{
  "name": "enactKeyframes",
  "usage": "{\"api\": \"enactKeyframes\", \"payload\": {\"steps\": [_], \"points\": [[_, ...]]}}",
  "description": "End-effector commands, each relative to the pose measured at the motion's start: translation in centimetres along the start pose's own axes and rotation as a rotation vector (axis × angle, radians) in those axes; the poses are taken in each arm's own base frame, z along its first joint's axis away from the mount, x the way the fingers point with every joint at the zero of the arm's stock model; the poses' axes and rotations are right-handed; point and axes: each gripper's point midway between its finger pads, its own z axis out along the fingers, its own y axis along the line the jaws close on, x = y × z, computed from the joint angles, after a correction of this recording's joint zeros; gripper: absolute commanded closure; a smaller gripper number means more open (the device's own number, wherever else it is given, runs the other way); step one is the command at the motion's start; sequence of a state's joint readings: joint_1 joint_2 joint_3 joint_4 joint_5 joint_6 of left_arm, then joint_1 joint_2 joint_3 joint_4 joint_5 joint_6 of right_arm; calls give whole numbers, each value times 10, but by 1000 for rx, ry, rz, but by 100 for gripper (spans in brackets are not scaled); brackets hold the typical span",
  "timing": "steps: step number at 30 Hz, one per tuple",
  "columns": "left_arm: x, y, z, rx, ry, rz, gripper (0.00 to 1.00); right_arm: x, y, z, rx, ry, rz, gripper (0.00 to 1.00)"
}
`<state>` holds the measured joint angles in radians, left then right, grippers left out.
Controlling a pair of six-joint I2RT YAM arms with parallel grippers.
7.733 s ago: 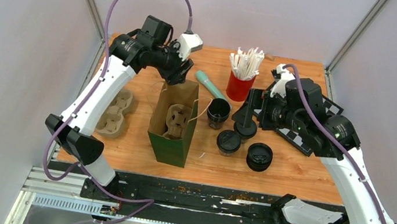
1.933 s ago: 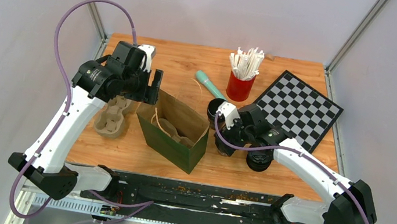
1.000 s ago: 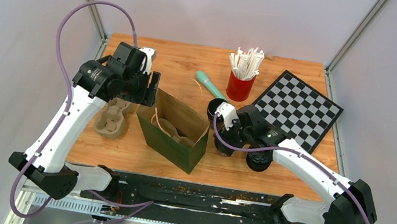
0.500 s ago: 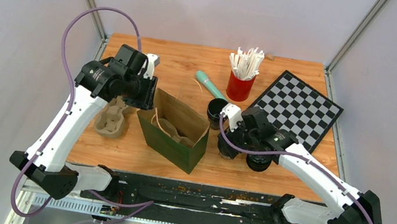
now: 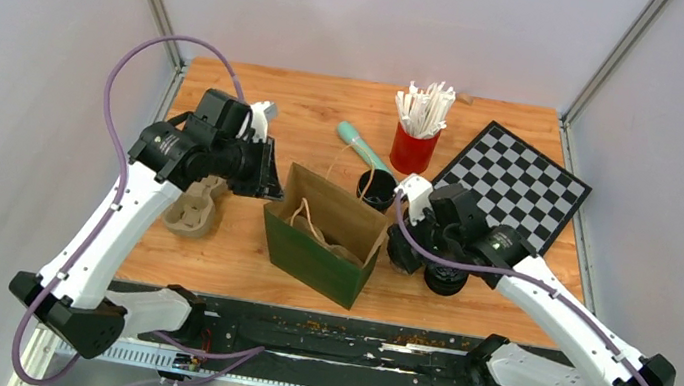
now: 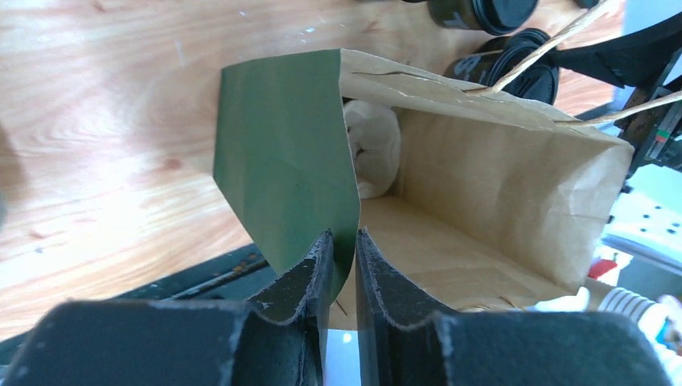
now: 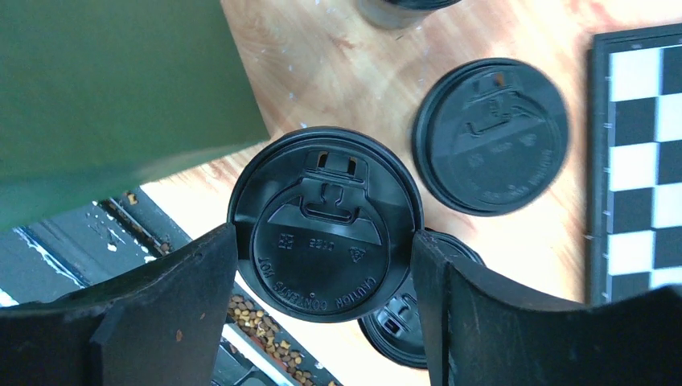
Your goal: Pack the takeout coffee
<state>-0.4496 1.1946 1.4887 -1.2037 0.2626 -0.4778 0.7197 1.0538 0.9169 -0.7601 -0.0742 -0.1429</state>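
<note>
The green paper bag (image 5: 321, 243) stands open at the table's middle, a pulp cup carrier (image 6: 372, 157) inside it. My left gripper (image 5: 270, 175) is at the bag's left rim. In the left wrist view its jaws (image 6: 344, 243) are pinched onto the green wall (image 6: 285, 153), one finger outside and one inside, with only a sliver of gap. My right gripper (image 5: 409, 241) is shut on a black lidded coffee cup (image 7: 326, 225), which fills the span between its two fingers (image 7: 193, 297), just right of the bag.
An open black cup (image 5: 377, 188) stands behind the bag. Loose black lids (image 5: 446, 273) lie by the right gripper. A second pulp carrier (image 5: 195, 205) sits at the left. At the back are a red cup of stirrers (image 5: 416, 143), a teal tool (image 5: 360, 143) and a checkerboard (image 5: 515, 187).
My left jaws have closed onto the bag's rim, and the bag has slid right and turned. My right arm has come down and closed on the lidded cup.
</note>
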Motion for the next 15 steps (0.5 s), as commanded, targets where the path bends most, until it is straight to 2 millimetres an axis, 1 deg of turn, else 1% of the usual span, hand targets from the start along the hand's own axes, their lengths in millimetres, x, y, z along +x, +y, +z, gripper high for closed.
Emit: {"api": "enactKeyframes", "payload": {"steps": [1,5,7,9,12,15], "points": [[-5,-26,-2,138,-56,-117,77,-34,-21,-38,135,-65,35,33],[-3,-34,-4,191,-80,-178,77,-45,-27,-63,171,-70,36,33],[-3,-38,-10,215,-101,-202,77,-49,-27,-73,178,-76,39,33],[-3,-38,-13,217,-114,-217,74,-54,-29,-85,189,-88,54,33],[-3,-32,-18,179,-134,-194,69,-66,-31,-106,208,-138,74,33],[-2,-16,-19,87,-131,-132,57,-83,-31,-129,217,-197,94,34]]}}
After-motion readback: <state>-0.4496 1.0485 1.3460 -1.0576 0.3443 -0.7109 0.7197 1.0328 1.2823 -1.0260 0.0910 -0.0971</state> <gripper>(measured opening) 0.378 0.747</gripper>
